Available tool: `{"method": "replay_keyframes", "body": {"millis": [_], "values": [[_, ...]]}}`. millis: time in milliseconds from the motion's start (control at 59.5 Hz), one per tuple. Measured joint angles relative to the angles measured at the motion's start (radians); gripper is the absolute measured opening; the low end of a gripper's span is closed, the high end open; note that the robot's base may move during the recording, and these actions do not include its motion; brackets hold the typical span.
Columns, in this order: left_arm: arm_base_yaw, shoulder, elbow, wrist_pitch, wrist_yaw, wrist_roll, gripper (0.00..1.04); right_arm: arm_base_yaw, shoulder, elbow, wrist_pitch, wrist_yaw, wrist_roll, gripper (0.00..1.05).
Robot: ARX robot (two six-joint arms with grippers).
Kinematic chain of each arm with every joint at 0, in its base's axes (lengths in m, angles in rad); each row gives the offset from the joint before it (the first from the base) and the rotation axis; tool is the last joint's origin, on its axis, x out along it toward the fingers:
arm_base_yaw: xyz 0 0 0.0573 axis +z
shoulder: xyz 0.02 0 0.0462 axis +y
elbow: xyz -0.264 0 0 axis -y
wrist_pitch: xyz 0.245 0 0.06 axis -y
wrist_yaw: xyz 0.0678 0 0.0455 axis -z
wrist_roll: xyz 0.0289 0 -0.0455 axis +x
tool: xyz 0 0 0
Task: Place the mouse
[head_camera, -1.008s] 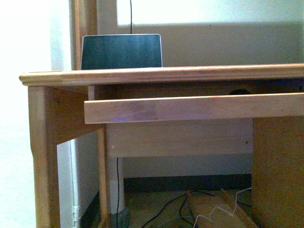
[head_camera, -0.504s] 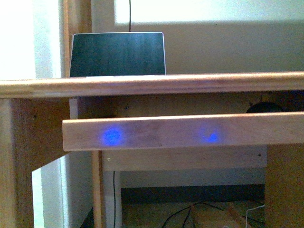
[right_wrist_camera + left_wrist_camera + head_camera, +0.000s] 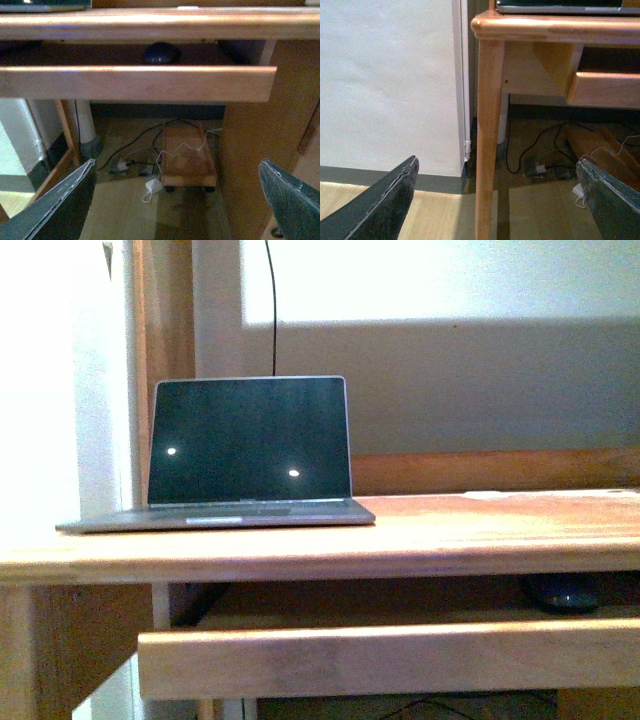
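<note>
The mouse (image 3: pixel 565 592) lies on the shelf (image 3: pixel 380 660) under the tabletop (image 3: pixel 450 530) — unreached, so left gripper (image 3: pixel 496 164) and right gripper (image 3: pixel 177 162) gape wide, empty.

All 3 face desk (image 3: pixel 420 540); wrists lower.

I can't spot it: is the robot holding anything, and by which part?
Nothing. Left gripper and right gripper are open, empty; the mouse lies on the tray.

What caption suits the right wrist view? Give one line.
Right gripper open, facing the dark mouse resting on the pull-out tray beneath the desktop.
</note>
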Motion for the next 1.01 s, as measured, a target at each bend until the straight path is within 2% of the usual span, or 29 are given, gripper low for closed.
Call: {"method": "replay_keyframes", "body": {"millis": [252,319,353,386,521,588,789,890,1008], "values": [[0.001,0.001,0.0,-0.002,0.005,-0.004,0.97,0.0,0.0,0.0,0.0,0.0,0.0,0.97],[0.037,0.084,0.058,-0.14,0.179,-0.104,0.97,0.0,0.0,0.0,0.0,0.002,0.0,0.97],[0.037,0.149,0.078,-0.162,0.233,-0.127,0.97,0.0,0.0,0.0,0.0,0.0,0.0,0.97],[0.028,0.231,0.089,-0.14,0.245,-0.136,0.97,0.0,0.0,0.0,0.0,0.0,0.0,0.97],[-0.002,0.575,0.111,0.135,0.185,0.007,0.97,0.0,0.0,0.0,0.0,0.0,0.0,0.97],[-0.021,0.838,0.153,0.386,0.158,0.192,0.97,0.0,0.0,0.0,0.0,0.0,0.0,0.97],[-0.069,1.334,0.306,0.869,0.171,0.655,0.97,0.0,0.0,0.0,0.0,0.0,0.0,0.97],[-0.098,1.504,0.388,0.993,0.219,0.876,0.97,0.0,0.0,0.0,0.0,0.0,0.0,0.97],[-0.145,1.622,0.463,1.009,0.27,1.034,0.97,0.0,0.0,0.0,0.0,0.0,0.0,0.97]]}}
